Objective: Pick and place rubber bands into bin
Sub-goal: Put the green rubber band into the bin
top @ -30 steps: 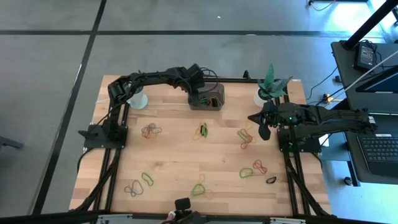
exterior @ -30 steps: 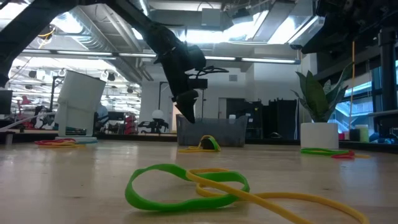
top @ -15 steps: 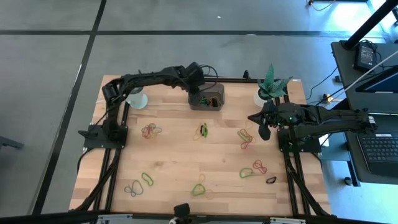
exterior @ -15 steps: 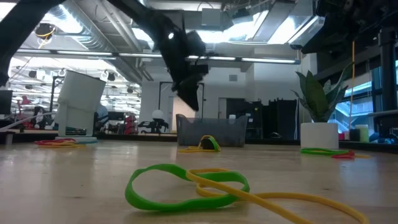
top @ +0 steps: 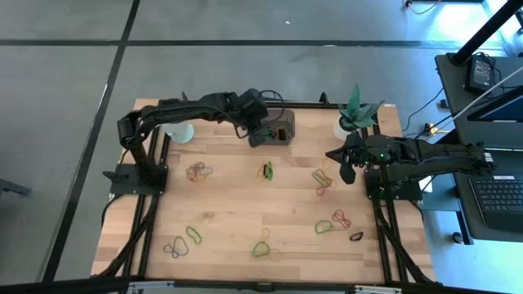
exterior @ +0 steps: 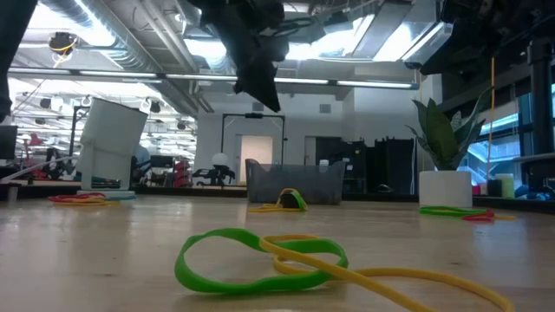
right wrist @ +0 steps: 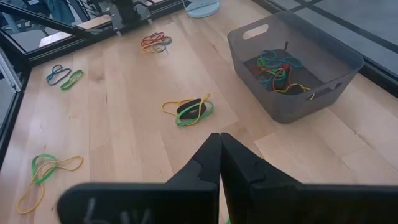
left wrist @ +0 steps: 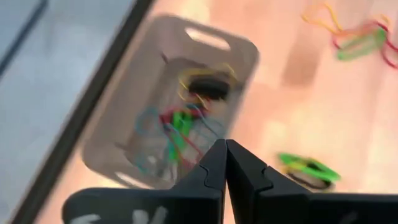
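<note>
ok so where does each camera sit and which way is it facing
High view: overhead, straight down on the wooden table; both arms show.
Low view: at tabletop height, looking across at the grey translucent bin; left arm overhead.
Left wrist view: above the bin, past the shut left gripper.
Right wrist view: across the table past the shut right gripper.
All four share the bin.

You are working in a robotics lab inside an open industrial-style hall. The wooden table (top: 245, 204) stands in a black metal frame (top: 384, 220) on a grey concrete floor (top: 65, 98) marked with dark lines, beside a desk with a laptop (top: 500, 196). Behind the table you see exposed ceiling ducts (exterior: 113, 52), strip lights (exterior: 355, 83) and distant workstations (exterior: 173, 173).
</note>
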